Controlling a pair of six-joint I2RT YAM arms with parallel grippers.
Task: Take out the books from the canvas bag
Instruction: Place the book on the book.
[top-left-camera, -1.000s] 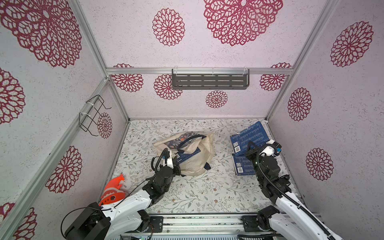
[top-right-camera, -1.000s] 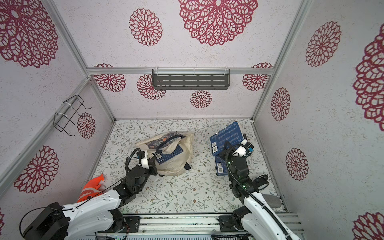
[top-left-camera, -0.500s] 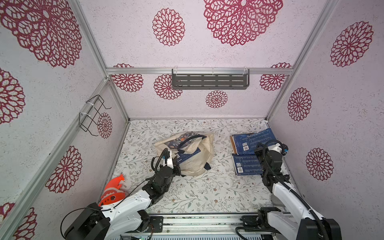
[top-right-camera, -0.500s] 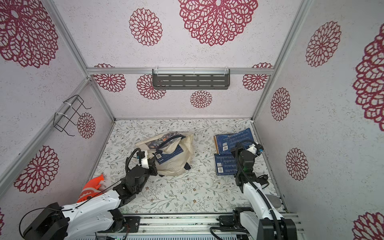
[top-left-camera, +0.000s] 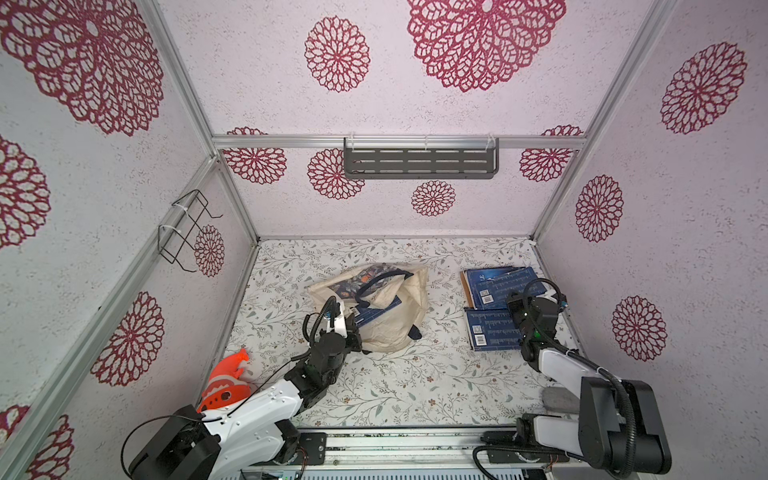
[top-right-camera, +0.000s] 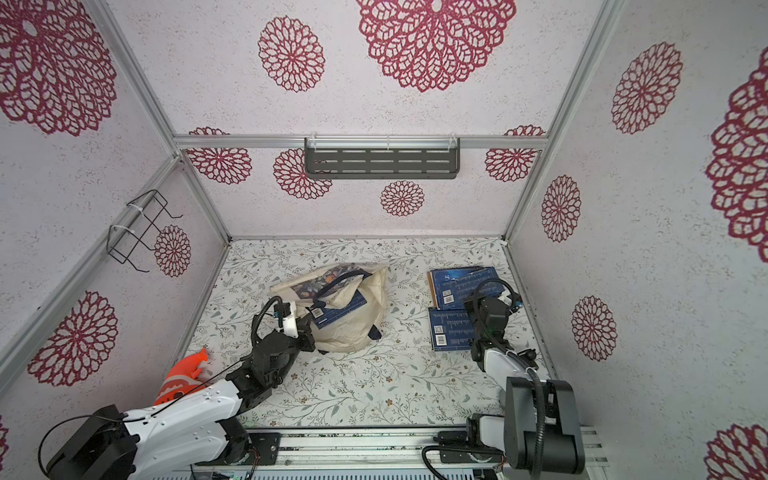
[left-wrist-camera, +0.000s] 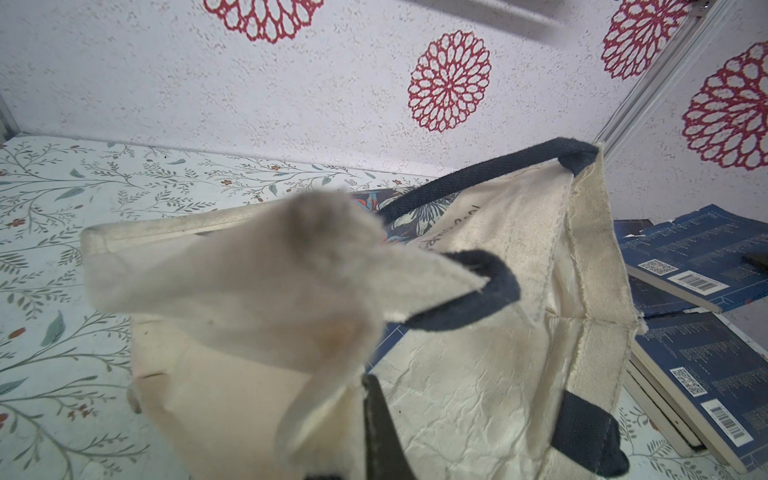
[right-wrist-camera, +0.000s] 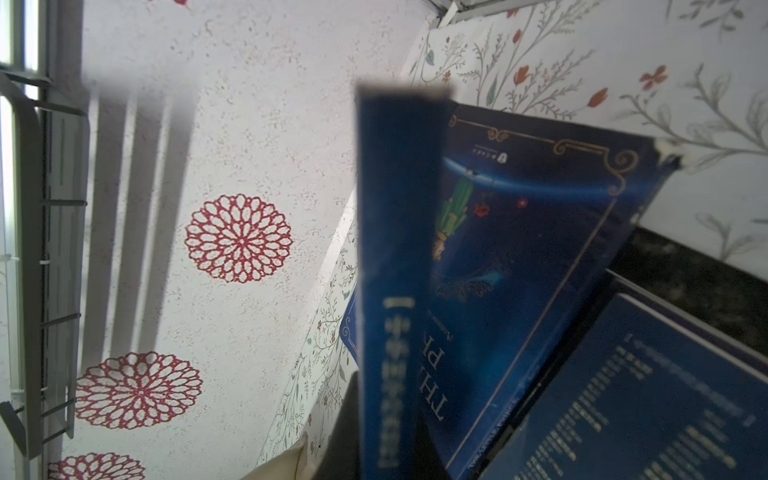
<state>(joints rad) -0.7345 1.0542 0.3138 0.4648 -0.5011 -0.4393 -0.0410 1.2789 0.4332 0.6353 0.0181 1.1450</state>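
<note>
The left gripper is clamped on the canvas bag at its rim; the right gripper is clamped on a blue book by its spine.
The bag sits mid-tabletop, a second book showing in its mouth. The other books lie at 3 o'clock, close to the right wall's edge. Bare tabletop lies open at 6 o'clock.

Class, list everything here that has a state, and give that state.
canvas bag: lying on the table, mouth held open.
book in the bag: inside, partly showing.
left pincer: shut on the bag's rim.
right pincer: shut on the held book.
held book: out, tilted over the stack.
stacked books: out, lying beside the bag.
</note>
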